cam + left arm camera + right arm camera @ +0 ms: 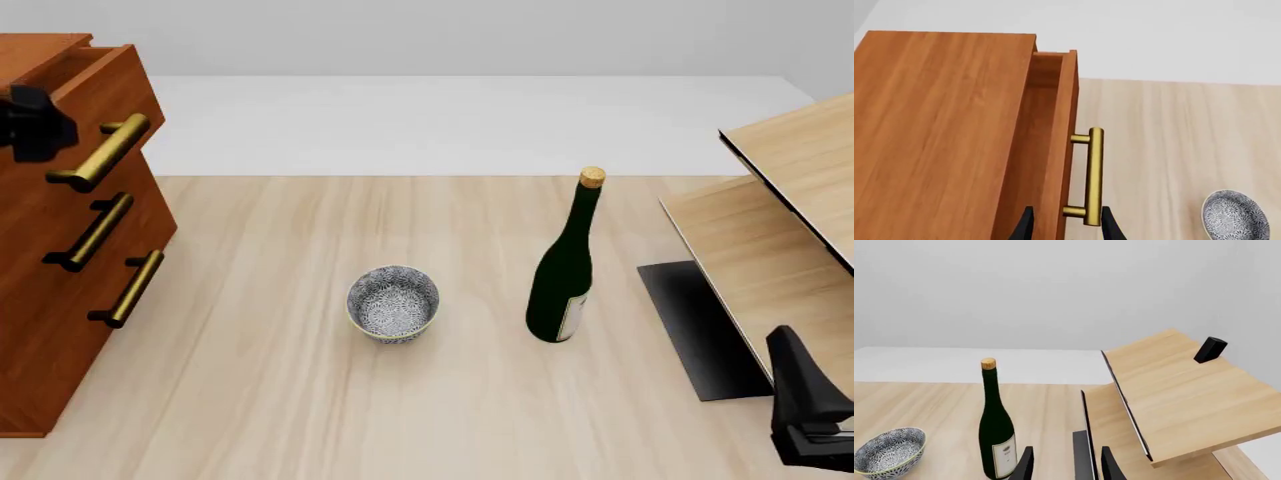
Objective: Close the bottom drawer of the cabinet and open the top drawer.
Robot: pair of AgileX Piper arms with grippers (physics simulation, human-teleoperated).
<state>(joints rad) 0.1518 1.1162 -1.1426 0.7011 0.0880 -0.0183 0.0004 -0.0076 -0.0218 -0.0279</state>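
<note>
The reddish-brown cabinet (54,330) stands at the table's left edge. Its top drawer (114,95) sticks out a little, with a gap showing behind its front (1062,125). The bottom drawer (94,330) sits flush, its brass handle (127,290) level with the middle one. My left gripper (1067,227) is open. Its fingers straddle the near end of the top drawer's brass handle (1093,175) without clamping it. In the front view this gripper (34,130) is a dark shape beside that handle (100,152). My right gripper (801,400) hangs open and empty at the near right.
A patterned bowl (392,303) and a dark green bottle (566,270) stand mid-table. A pale light-wood shelf unit (787,220) with a black base plate (701,330) fills the right side, close to my right gripper (1067,465).
</note>
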